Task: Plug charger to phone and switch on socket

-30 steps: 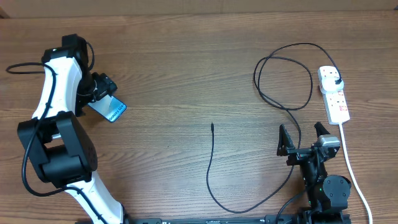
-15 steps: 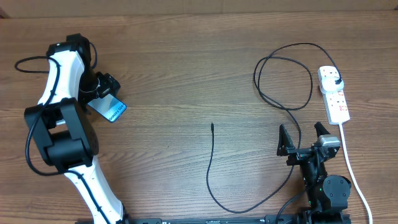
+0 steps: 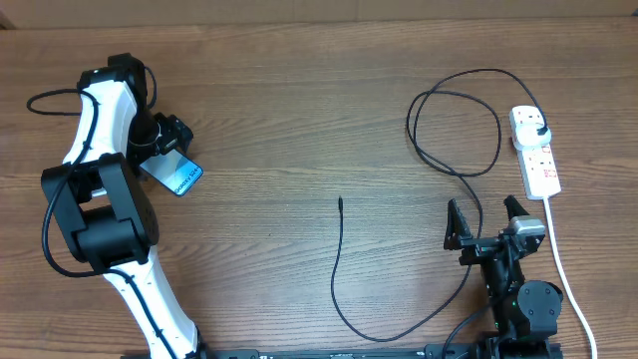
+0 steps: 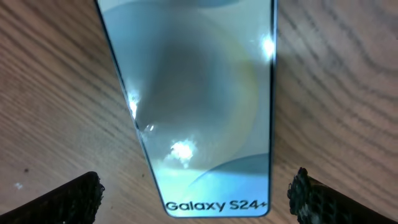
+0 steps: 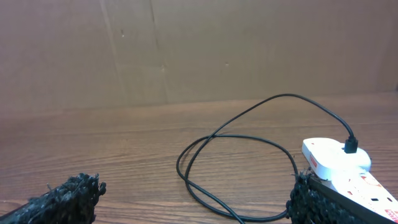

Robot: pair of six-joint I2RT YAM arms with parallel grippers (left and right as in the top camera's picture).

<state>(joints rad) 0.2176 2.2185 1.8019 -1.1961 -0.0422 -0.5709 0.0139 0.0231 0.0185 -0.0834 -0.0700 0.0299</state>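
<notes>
The phone (image 3: 175, 176) lies flat at the table's left, its cyan screen up; the left wrist view shows it close, with "Galaxy S24+" text (image 4: 214, 112). My left gripper (image 3: 159, 142) is open and hovers over it, one fingertip on each side of the phone's near end (image 4: 196, 196). The black charger cable (image 3: 339, 261) loops across the table's right; its connector tip (image 3: 341, 200) lies free mid-table and its plug (image 3: 539, 133) sits in the white socket strip (image 3: 535, 152). My right gripper (image 3: 488, 221) is open and empty, near the front edge, with the cable loop (image 5: 236, 163) ahead.
The strip's white cord (image 3: 563, 269) runs down the right side toward the front edge. A cardboard wall (image 5: 186, 50) stands behind the table. The right arm's base (image 3: 523, 304) sits at the front right.
The left arm's body has shifted slightly; the gripper stays over the phone. The right arm, cable and strip have not moved.
</notes>
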